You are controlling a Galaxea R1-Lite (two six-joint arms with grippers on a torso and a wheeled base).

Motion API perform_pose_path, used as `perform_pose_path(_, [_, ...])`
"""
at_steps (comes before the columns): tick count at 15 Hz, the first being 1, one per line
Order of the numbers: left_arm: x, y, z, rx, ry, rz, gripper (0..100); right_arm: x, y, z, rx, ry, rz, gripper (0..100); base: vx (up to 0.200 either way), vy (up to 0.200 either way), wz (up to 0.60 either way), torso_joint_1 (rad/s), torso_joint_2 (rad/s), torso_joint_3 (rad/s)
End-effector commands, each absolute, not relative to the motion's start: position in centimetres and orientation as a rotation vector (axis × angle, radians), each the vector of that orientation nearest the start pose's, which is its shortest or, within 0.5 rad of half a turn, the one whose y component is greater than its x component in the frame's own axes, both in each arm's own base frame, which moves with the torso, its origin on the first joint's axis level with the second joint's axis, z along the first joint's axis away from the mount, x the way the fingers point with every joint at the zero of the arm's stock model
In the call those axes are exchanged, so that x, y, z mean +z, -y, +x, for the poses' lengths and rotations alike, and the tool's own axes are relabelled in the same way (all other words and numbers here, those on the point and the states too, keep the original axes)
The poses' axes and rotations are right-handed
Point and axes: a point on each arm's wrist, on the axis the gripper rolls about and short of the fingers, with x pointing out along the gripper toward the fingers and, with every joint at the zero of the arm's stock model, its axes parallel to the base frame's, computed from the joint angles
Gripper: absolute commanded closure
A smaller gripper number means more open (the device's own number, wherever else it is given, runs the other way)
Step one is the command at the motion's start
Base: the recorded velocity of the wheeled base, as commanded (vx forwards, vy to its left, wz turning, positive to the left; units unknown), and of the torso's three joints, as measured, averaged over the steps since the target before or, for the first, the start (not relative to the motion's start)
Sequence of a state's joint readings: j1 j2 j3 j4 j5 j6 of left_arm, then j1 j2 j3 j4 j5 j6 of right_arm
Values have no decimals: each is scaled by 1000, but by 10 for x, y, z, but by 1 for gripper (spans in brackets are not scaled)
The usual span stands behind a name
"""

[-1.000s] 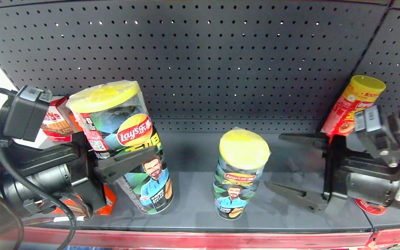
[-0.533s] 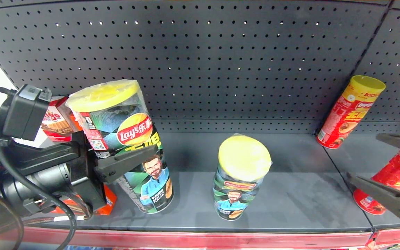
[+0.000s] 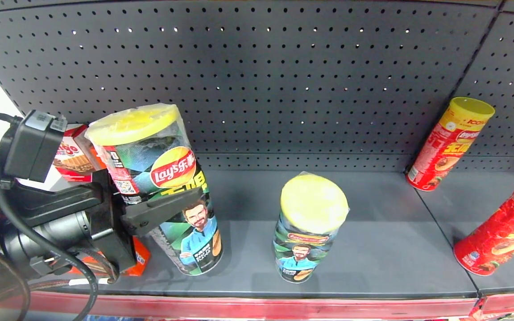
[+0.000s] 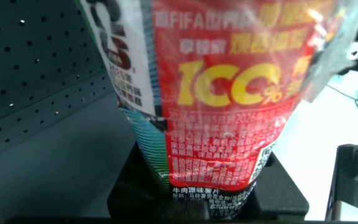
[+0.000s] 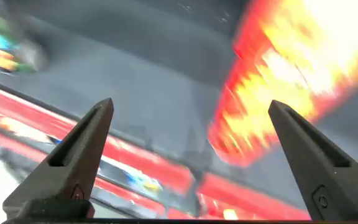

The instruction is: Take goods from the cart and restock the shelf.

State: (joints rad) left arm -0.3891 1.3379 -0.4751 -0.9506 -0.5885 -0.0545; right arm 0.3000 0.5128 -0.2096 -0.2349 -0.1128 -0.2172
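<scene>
Left gripper (image 3: 167, 207) clamped on green chip can (image 3: 154, 169) at nine o'clock on the shelf (image 3: 382, 249), second green can (image 3: 308, 227) standing apart at six o'clock, rear red can (image 3: 451, 142) and front red can (image 3: 502, 232) near three o'clock, right gripper (image 5: 189, 106) fingers spread apart.

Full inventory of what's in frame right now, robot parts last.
held chip can: 1, green and black, yellow lid; left part of the shelf, in the left gripper.
free chip can: 1, same colours; upright mid-shelf.
back red can: 1, red, yellow lid; right, by the pegboard.
front red can: 1, red, yellow lid; right edge, nearer the front.
snack boxes: at least 2, red-white and orange; behind the left arm.
shelf: 1, dark grey, red front strip.
pegboard: 1, dark grey, behind the shelf.
left gripper: shut on the held chip can.
right gripper: open, empty.
</scene>
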Motion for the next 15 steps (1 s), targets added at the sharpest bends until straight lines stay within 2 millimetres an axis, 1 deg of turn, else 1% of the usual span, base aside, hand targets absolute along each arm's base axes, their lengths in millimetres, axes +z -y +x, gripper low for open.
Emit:
perform_pose_path(1, [218,88,181,-983,67,-41,100,133,1,8,89,-33,-221,0,0,0,0,0,0,0])
perform_pose_path(2, [219,89,181,-986,75,-39,100,113,3,0,31,-63,-223,0,0,0,0,0,0,0])
perform_pose_path(3, [220,89,181,-988,78,-39,100,102,3,-5,-3,-63,-220,0,0,0,0,0,0,0])
perform_pose_path(4, [221,90,182,-990,80,-39,100,86,3,-12,-57,-63,-200,0,0,0,0,0,0,0])
perform_pose_path(7, [221,90,181,-994,80,-39,100,84,2,-18,-175,-50,-130,0,0,0,0,0,0,0])
perform_pose_path(8, [220,90,181,-994,78,-39,100,84,2,-17,-184,-38,-74,0,0,0,0,0,0,0])
perform_pose_path(9, [220,90,181,-994,77,-39,100,83,3,-17,-239,-36,-37,0,0,0,0,0,0,0])
perform_pose_path(10, [220,90,181,-993,78,-39,100,83,5,-18,-325,-36,-34,0,0,0,0,0,0,0])
perform_pose_path(11, [220,90,181,-993,77,-39,100,83,6,-18,-368,-37,-37,0,0,0,0,0,0,0])
perform_pose_path(12, [220,90,181,-993,77,-39,100,83,5,-18,-328,-31,-44,0,0,0,0,0,0,0])
perform_pose_path(13, [220,90,180,-994,78,-39,100,83,4,-20,-194,15,-61,0,0,0,0,0,0,0])
perform_pose_path(14, [220,90,181,-996,79,-38,100,82,3,-23,-135,54,-64,0,0,0,0,0,0,0])
perform_pose_path(15, [220,90,181,-997,79,-38,100,82,2,-23,-126,56,-55,0,0,0,0,0,0,0])
